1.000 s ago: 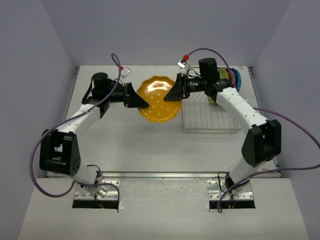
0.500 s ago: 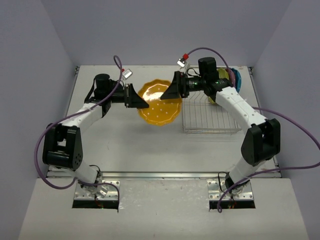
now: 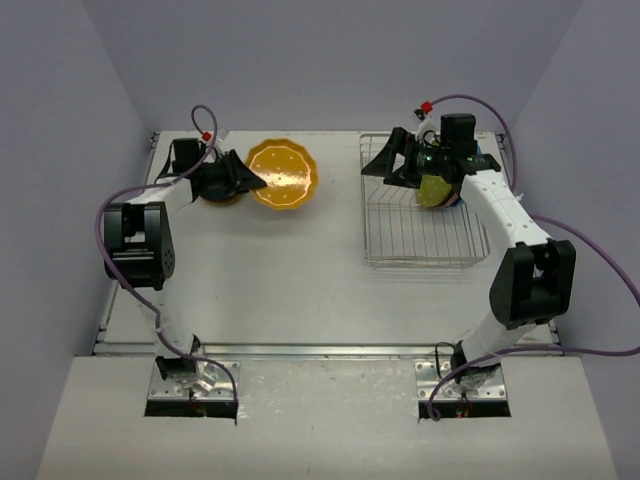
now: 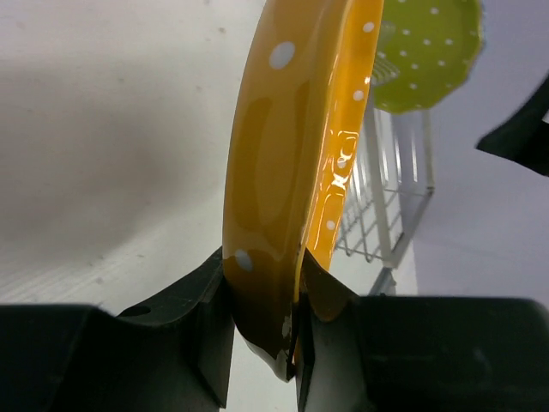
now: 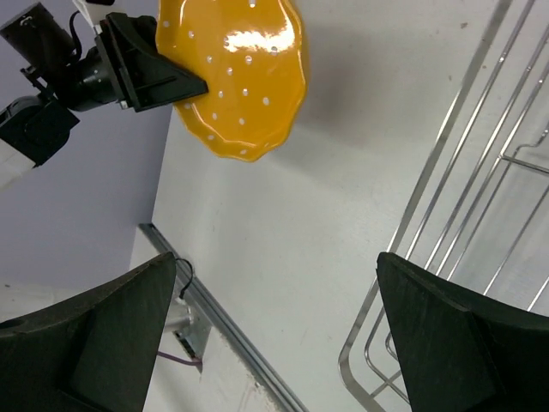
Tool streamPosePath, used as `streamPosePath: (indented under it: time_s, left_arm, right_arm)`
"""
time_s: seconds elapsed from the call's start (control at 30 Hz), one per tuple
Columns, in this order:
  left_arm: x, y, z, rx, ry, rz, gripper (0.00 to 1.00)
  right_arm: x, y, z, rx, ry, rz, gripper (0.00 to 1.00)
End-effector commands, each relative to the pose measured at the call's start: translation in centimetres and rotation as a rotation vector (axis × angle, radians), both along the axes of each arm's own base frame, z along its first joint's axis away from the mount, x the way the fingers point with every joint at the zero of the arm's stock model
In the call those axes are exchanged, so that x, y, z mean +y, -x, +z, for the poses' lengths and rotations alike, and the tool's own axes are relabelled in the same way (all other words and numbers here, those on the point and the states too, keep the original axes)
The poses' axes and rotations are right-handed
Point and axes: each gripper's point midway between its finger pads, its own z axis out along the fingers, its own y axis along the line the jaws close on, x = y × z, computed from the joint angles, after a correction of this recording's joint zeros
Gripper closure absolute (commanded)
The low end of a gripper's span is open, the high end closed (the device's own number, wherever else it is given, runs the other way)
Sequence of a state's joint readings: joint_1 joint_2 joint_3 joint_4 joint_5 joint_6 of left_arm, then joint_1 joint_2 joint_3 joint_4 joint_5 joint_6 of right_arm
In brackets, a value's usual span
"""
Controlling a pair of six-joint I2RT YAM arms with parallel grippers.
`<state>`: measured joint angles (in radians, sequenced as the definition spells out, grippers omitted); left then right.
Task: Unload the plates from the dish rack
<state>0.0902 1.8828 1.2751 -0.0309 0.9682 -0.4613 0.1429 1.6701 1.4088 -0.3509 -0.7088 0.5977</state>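
Note:
My left gripper (image 3: 243,179) is shut on the rim of an orange dotted plate (image 3: 283,173) and holds it over the back of the table, just left of centre. In the left wrist view the plate (image 4: 292,154) stands edge-on between the fingers (image 4: 206,326). It also shows in the right wrist view (image 5: 240,77). The silver wire dish rack (image 3: 420,250) sits at the right. A lime green plate (image 3: 435,190) stands in its far end, partly hidden by my right arm, and shows in the left wrist view (image 4: 425,51). My right gripper (image 3: 385,160) is open and empty over the rack's far left corner.
A dark shape with a yellow edge (image 3: 217,197) lies under my left wrist; I cannot tell what it is. Bits of pink and blue (image 3: 457,201) show behind the green plate. Walls close the table at the back and sides. The rack's wires (image 5: 480,215) lie beside my right fingers.

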Motion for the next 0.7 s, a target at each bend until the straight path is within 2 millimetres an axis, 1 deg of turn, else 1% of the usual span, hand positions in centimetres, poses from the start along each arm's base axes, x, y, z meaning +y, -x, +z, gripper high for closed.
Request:
streamPosePath:
  time_s: [0.0, 0.13, 0.23, 0.37, 0.43, 0.5, 0.53, 0.6, 0.63, 0.67]
  left_arm:
    - [0.3, -2.8, 0.2, -0.056, -0.090, 0.008, 1.00]
    - [0.8, -4.3, -1.7, -0.015, -0.141, 0.042, 1.00]
    - [0.8, -4.9, -2.8, 0.007, -0.173, 0.048, 1.00]
    - [0.4, -5.1, -4.1, 0.026, -0.212, 0.047, 1.00]
    - [-0.3, -5.1, -4.7, 0.036, -0.238, 0.040, 1.00]
    - [0.1, -5.4, -5.7, 0.048, -0.284, 0.064, 1.00]
    - [-0.3, -5.3, -6.1, 0.054, -0.297, 0.059, 1.00]
    - [-0.7, -5.4, -6.6, 0.056, -0.331, 0.062, 0.98]
    - [-0.6, -5.5, -6.8, 0.060, -0.347, 0.071, 0.96]
    - [-0.4, -5.6, -7.0, 0.067, -0.358, 0.079, 0.95]
  right_arm:
    - [-0.1, 0.6, 2.4, -0.064, -0.007, -0.011, 0.01]
    - [-0.2, 0.6, 2.2, -0.065, 0.000, -0.014, 0.01]
    - [-0.2, 0.6, 2.0, -0.061, 0.002, -0.013, 0.01]
    - [-0.2, 0.5, 1.8, -0.060, 0.004, -0.013, 0.01]
    - [-0.2, 0.5, 1.8, -0.057, 0.004, -0.012, 0.01]
    - [-0.2, 0.5, 1.8, -0.058, 0.003, -0.010, 0.01]
    - [-0.2, 0.4, 1.8, -0.058, 0.004, -0.011, 0.01]
    - [-0.2, 0.5, 1.6, -0.055, 0.006, -0.012, 0.01]
    - [-0.2, 0.5, 1.5, -0.052, 0.006, -0.011, 0.01]
    - [-0.2, 0.5, 1.5, -0.052, 0.006, -0.011, 0.01]
